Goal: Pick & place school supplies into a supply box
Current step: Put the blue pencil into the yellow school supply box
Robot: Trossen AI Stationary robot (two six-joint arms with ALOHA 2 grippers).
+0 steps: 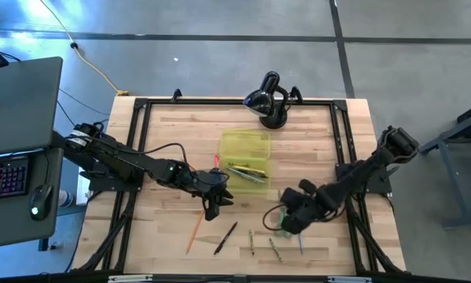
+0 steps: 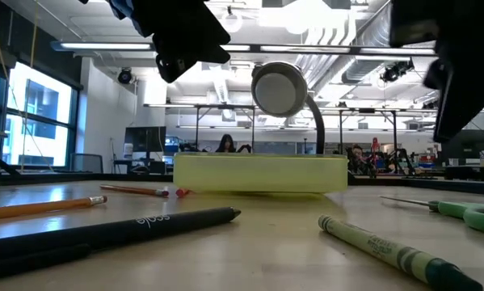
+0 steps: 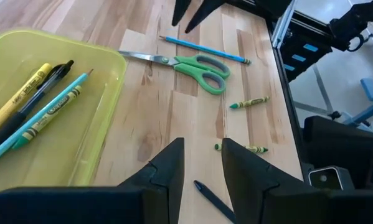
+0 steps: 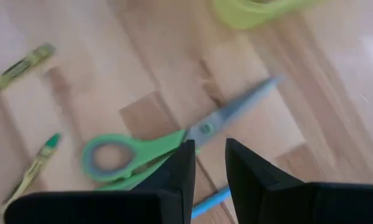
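Note:
The yellow-green supply box [image 1: 245,153] rests on its base at the table's middle. It holds a yellow pen [image 3: 18,93], a black pen and a light blue pencil [image 3: 49,109]. Green-handled scissors [image 4: 142,149] lie flat at the near right, with a blue pencil [image 3: 205,48] beside them. My right gripper [image 4: 210,165] hovers just above the scissors, open by a narrow gap and empty. My left gripper [image 3: 203,158] hangs above the table next to the box's near left corner [image 1: 214,200], open and empty. An orange pencil [image 1: 194,232], a black pen [image 1: 225,238] and green crayons [image 3: 250,102] lie on the near table.
A black domed device on a stalk [image 1: 268,98] stands at the far edge behind the box. A short orange-red pencil [image 2: 132,191] lies left of the box. A black frame [image 1: 141,141] edges the table. A laptop and keyboard [image 1: 15,118] sit off to the left.

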